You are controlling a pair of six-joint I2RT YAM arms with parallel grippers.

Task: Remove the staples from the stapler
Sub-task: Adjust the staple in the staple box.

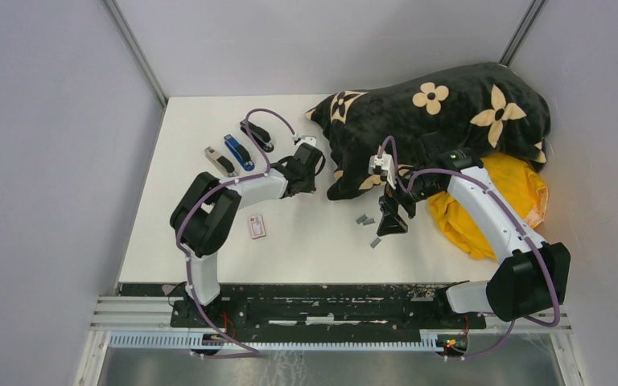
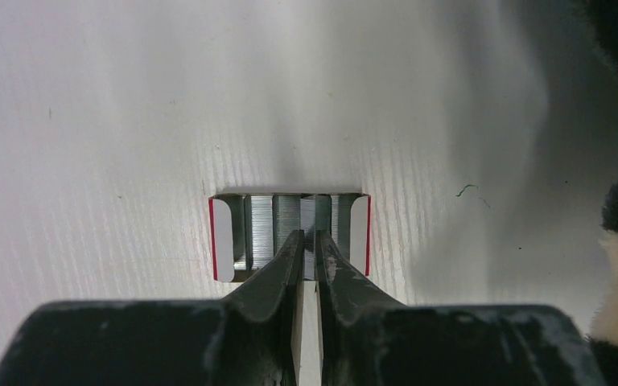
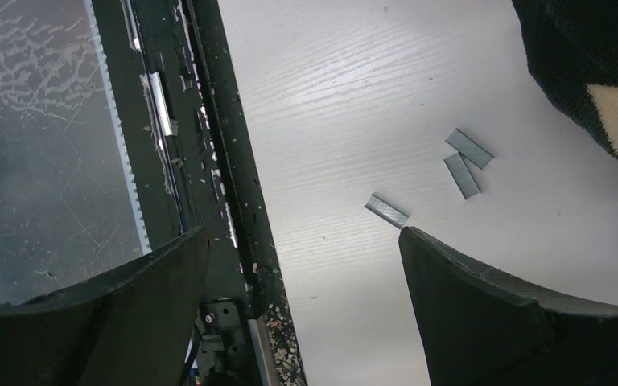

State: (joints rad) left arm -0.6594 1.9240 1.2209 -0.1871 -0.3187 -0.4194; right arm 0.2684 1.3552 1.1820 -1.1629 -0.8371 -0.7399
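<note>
Left tool (image 2: 310,239): jaws almost closed, tips pinching one staple strip (image 2: 315,215) in a small open tray (image 2: 224,241) with red-edged white ends. Tray sits on the desk (image 2: 129,121) just beside the black flowered blanket (image 1: 442,112), mid-desk toward the far edge. Strips in the tray lie side by side, long axes parallel, running straight away from the tool; pinched strip likewise.

Right tool (image 3: 302,249): jaws wide apart, nothing held, hanging over the desk between blanket and near edge.

Loose staples (image 3: 461,175): three strips flat on the desk just beside the right tool, two close together, the third apart. All long axes oblique to the near edge.

Three staplers (image 1: 239,153) near the far-left corner, lying roughly parallel. White-and-red box (image 1: 257,226) left of centre.
</note>
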